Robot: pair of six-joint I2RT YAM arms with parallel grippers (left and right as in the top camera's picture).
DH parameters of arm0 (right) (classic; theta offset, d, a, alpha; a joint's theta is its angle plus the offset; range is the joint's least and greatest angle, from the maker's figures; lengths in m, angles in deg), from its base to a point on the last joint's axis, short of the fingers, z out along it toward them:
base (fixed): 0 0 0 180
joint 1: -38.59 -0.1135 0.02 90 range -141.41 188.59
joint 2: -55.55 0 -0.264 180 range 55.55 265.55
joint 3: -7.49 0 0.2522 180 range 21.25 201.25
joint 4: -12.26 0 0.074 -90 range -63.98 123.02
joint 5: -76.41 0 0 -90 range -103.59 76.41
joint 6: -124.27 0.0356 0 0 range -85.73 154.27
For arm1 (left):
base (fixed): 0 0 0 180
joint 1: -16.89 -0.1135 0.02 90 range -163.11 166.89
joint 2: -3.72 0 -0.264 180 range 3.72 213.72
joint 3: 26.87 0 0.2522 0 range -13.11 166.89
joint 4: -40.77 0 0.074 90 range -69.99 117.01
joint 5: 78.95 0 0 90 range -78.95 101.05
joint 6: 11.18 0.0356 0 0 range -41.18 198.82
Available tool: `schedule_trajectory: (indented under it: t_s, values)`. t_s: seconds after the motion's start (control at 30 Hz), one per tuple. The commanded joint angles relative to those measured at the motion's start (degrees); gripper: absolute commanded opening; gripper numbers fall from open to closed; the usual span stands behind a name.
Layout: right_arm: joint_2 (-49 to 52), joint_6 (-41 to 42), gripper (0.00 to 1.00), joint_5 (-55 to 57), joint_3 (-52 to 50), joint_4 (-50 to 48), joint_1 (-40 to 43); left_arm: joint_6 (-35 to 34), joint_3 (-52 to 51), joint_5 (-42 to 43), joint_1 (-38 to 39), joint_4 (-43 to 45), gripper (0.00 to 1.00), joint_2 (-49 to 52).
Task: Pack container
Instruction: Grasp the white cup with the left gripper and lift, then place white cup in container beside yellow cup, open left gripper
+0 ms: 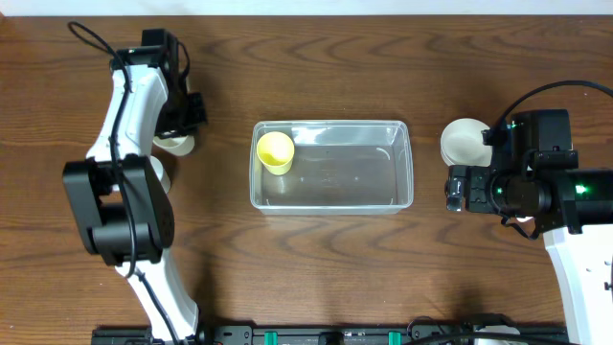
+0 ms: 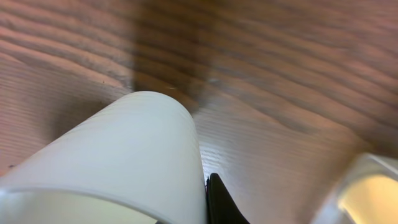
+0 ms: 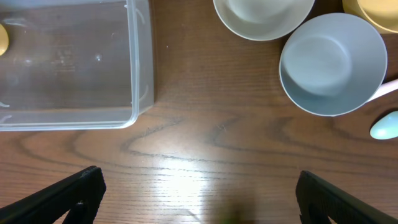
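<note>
The clear container (image 1: 330,195) lies in the middle of the table, with a yellow cup (image 1: 276,151) inside at its left end. To its left, my left gripper (image 1: 180,126) is shut on the wall of a white cup (image 2: 124,155). One black finger (image 2: 221,202) presses the cup's outside; the other is hidden. In the left wrist view the container (image 2: 364,174) shows at the lower right. My right gripper (image 3: 199,199) hangs open over bare wood, just right of the container (image 3: 138,93), with nothing between its fingers.
White bowls (image 3: 264,15) (image 3: 333,62), a yellow bowl (image 3: 373,9) and a pale blue spoon (image 3: 385,124) sit right of the container. Another white cup (image 1: 164,174) stands by the left arm. The arm bases are at the table's front edge.
</note>
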Motion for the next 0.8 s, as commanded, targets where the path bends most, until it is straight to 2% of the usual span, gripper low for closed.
schedule_trajectory:
  t_s: [0.0, 0.17, 0.33, 0.43, 0.57, 0.77]
  values:
    - [0.02, 0.98, 0.99, 0.55, 1.07, 0.04, -0.37, 1.44, 1.75, -1.44, 2.54, -0.83, 0.06, -6.25]
    - [0.02, 0.98, 0.99, 0.55, 1.09, 0.02, -0.37, 1.42, 1.75, -1.42, 10.34, -3.17, 0.06, -15.50]
    - [0.02, 0.98, 0.99, 0.55, 1.09, 0.02, -0.37, 1.20, 1.73, -1.42, 23.76, -3.93, 0.05, -21.24]
    - [0.02, 0.98, 0.99, 0.52, 1.07, 0.07, -0.37, -1.20, 1.64, -1.40, 31.80, -3.93, 0.06, -20.46]
    - [0.02, 0.98, 0.99, 0.52, 1.07, 0.09, -0.37, -1.60, 1.62, -1.25, 38.56, -2.93, 0.06, -17.09]
    - [0.02, 0.98, 0.99, 0.52, 1.07, 0.11, -0.37, -1.55, 1.62, -1.27, 42.27, -0.76, 0.06, -9.90]
